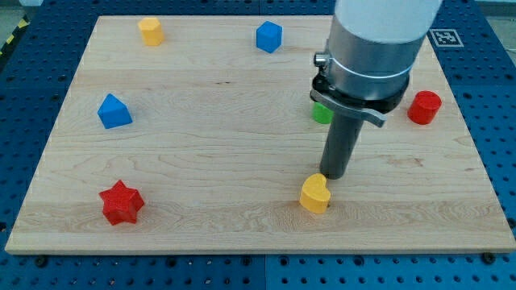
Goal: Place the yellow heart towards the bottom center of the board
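Observation:
The yellow heart (315, 194) lies on the wooden board (242, 137) low down, a little right of the middle. My tip (332, 175) stands just above and to the right of the heart, touching or nearly touching its upper right edge. The arm's grey body comes down from the view's top right.
A yellow block (151, 31) and a blue cube (269, 36) sit near the top edge. A blue triangular block (114, 111) is at the left, a red star (122, 202) at the lower left, a red cylinder (424, 107) at the right. A green block (322, 112) is partly hidden behind the arm.

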